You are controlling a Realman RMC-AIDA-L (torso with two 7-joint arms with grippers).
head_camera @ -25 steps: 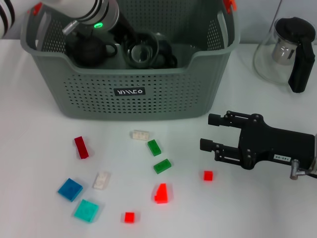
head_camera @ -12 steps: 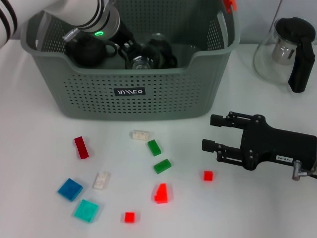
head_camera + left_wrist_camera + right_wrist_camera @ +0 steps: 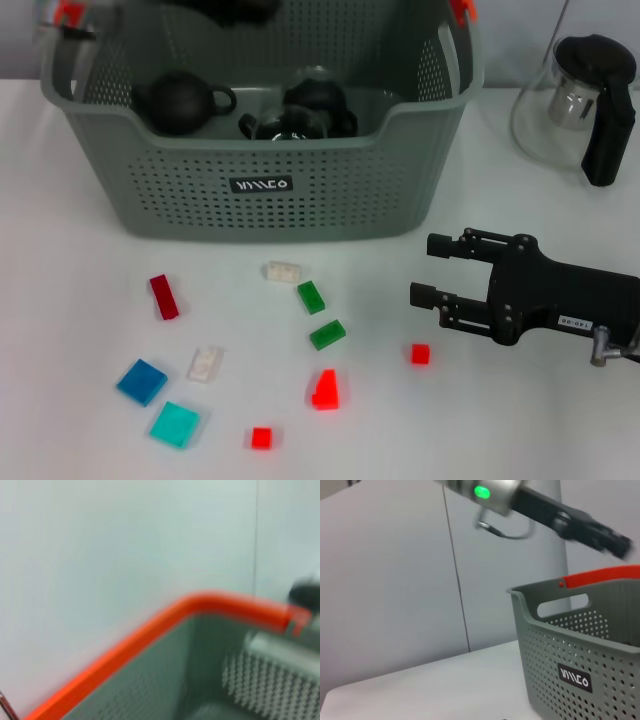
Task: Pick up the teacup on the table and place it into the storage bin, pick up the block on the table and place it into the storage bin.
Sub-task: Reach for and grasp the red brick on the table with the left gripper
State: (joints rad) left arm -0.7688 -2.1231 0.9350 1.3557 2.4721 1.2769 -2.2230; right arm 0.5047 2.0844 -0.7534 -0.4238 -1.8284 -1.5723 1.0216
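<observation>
Left claw (image 3: 600,532) hangs above the storage bin (image 3: 260,185); its grip state cannot be told. Right claw (image 3: 432,270) hovers released above the table (image 3: 520,420), near a red block (image 3: 420,353).

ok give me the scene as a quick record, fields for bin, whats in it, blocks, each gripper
storage bin: grey-green perforated basket at the back of the white table
bin contents: dark teapot and other dark tea ware
blocks on table: scattered in front of the bin, among them a dark red block, two green blocks, a blue tile
left gripper: raised above the bin's back left corner, blurred
right gripper: open, low over the table at right, empty
glass pot: back right
</observation>
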